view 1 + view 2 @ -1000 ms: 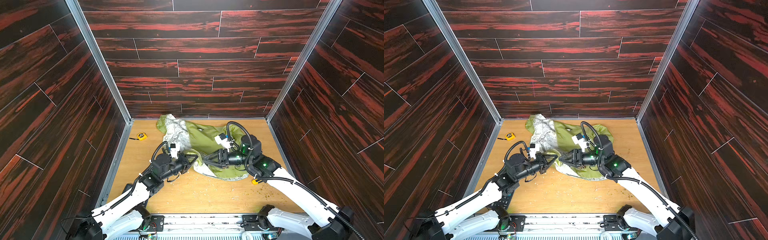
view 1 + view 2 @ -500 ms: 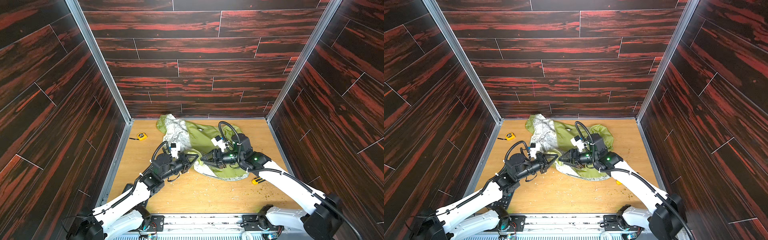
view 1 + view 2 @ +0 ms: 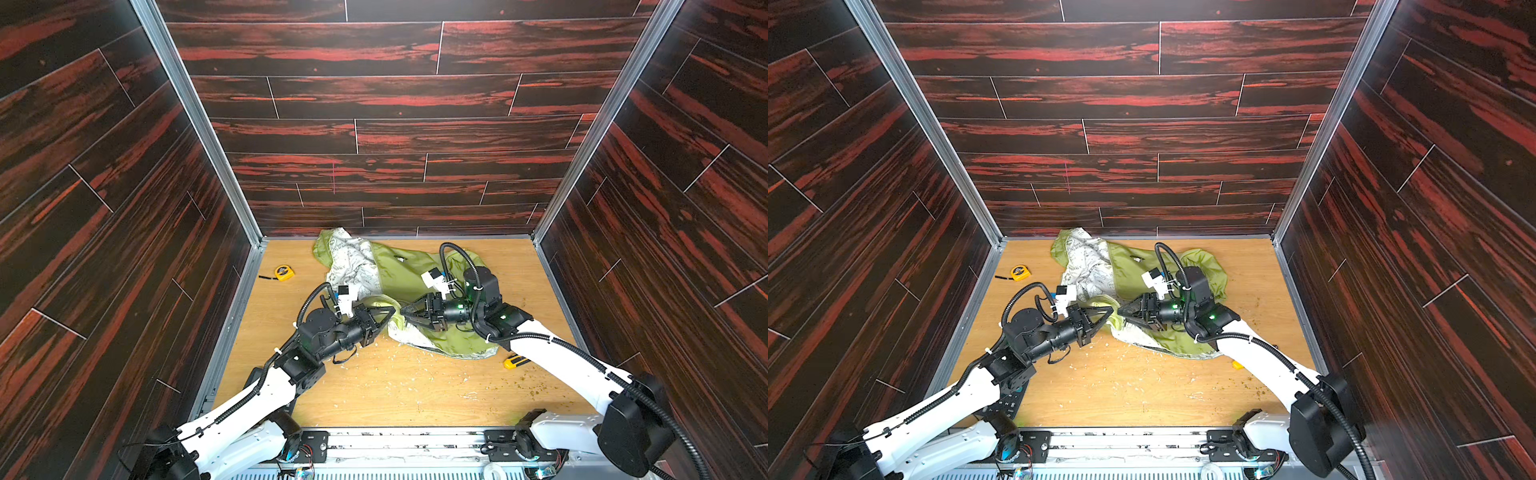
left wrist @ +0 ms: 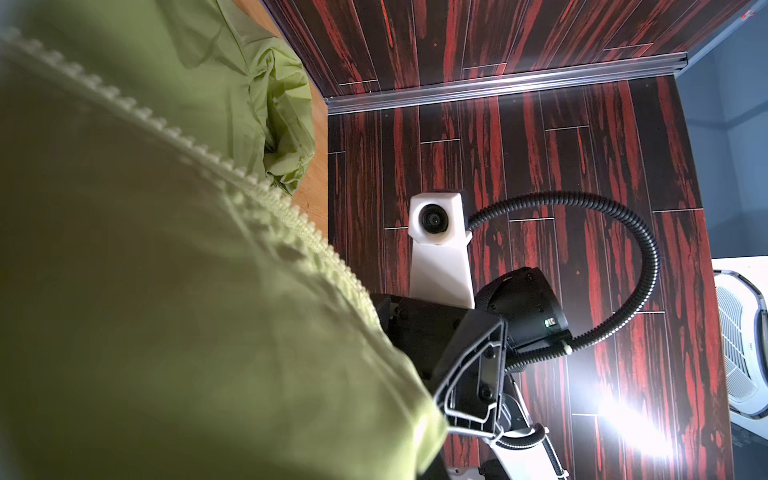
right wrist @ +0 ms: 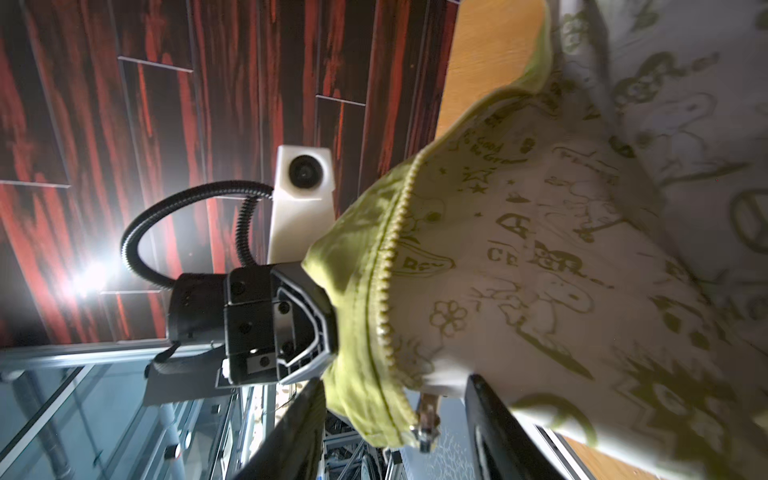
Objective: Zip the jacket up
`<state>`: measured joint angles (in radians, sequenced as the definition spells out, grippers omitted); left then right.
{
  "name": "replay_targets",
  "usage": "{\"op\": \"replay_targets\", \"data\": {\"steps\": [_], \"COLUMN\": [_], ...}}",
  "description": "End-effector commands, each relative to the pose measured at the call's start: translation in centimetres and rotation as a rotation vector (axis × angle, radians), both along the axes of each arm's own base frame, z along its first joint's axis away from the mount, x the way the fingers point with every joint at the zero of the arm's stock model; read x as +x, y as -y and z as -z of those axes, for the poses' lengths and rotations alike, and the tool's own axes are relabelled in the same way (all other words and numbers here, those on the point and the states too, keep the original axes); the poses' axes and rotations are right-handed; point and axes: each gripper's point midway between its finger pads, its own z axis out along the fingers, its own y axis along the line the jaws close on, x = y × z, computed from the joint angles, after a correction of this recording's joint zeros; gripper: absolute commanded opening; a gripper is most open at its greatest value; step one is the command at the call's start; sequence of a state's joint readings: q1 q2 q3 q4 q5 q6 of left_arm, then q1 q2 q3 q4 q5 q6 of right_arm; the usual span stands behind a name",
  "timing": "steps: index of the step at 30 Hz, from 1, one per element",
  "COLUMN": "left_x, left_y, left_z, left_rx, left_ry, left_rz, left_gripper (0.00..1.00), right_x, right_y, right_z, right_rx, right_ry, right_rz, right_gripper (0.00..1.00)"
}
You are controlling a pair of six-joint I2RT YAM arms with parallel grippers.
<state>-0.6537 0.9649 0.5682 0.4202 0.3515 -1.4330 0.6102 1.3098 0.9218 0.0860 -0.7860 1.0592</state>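
The lime-green jacket (image 3: 399,270) (image 3: 1129,270) lies crumpled at the back of the wooden floor, its white printed lining showing. My left gripper (image 3: 388,311) (image 3: 1109,309) is shut on the jacket's front edge and holds it up; in the left wrist view the green cloth (image 4: 166,291) hides its jaws. My right gripper (image 3: 404,311) (image 3: 1121,309) faces it tip to tip. In the right wrist view its jaws (image 5: 395,380) stand open around the hanging edge. The zipper teeth (image 5: 395,249) end in a metal slider (image 5: 424,432) between the fingers, touching neither.
A yellow tape measure (image 3: 284,272) (image 3: 1020,272) lies at the back left. A yellow utility knife (image 3: 515,362) lies by the right arm. White crumbs are scattered over the floor (image 3: 395,386). Dark walls close three sides.
My right gripper has moved left to the jacket edge that the left gripper holds, and its jaws have narrowed a little. The left arm has not moved.
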Motion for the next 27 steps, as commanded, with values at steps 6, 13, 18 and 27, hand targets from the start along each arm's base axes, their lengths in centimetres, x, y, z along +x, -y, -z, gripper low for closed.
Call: {"op": "replay_targets", "data": {"steps": [6, 13, 18, 27], "left_x": [-0.19, 0.09, 0.22, 0.27], "left_y": [-0.24, -0.12, -0.15, -0.72], "left_z": [-1.28, -1.48, -1.33, -0.69], "left_rx": [-0.054, -0.063, -0.063, -0.047], "left_ry": [0.032, 0.034, 0.031, 0.016], "left_rz": [0.001, -0.004, -0.009, -0.037], "left_gripper": [0.0, 0.0, 0.0, 0.0], "right_x": [-0.42, -0.75, -0.76, -0.41], "right_y": [-0.81, -0.77, -0.79, -1.0], "right_z": [-2.07, -1.72, -1.62, -1.23], "right_rx": [0.095, 0.093, 0.09, 0.06], "right_ry": [0.04, 0.029, 0.018, -0.006], "right_rz": [-0.08, -0.095, -0.097, -0.098], "right_gripper": [0.47, 0.35, 0.21, 0.01]}}
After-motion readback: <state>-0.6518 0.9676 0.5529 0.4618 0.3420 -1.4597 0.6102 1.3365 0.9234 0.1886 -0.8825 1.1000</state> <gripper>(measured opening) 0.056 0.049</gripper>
